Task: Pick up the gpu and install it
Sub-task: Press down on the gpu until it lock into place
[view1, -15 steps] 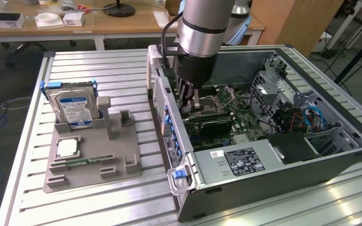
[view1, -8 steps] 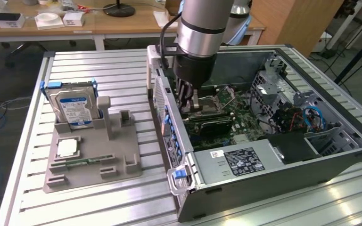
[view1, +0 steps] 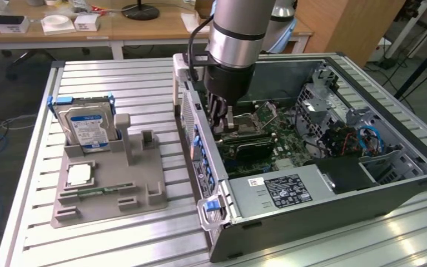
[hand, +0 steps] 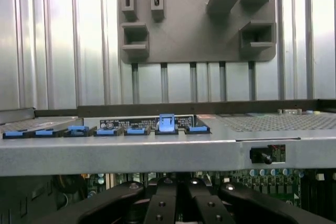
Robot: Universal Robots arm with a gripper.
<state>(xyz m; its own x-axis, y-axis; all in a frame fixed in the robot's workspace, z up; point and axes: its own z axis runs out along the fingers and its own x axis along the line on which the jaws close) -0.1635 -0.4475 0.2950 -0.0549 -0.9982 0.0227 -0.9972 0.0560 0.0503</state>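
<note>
Here, the open computer case [view1: 332, 167] lies on its side on the slatted table [view1: 124, 245], motherboard [view1: 288, 142] exposed so the arm can reach down among the slots. The gripper [view1: 224, 119] hangs low inside, fingers closed; whether they pinch the gpu cannot be told, as no card is discernible. At the exterior view's left, the grey parts holder [view1: 109, 183] stands the hard drive [view1: 87, 128] upright for easy grasping.

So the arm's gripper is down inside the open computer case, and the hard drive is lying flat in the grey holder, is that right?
Not quite: in the exterior view the hard drive stands upright in the grey holder, not flat. The gripper is indeed down inside the open computer case.
</note>
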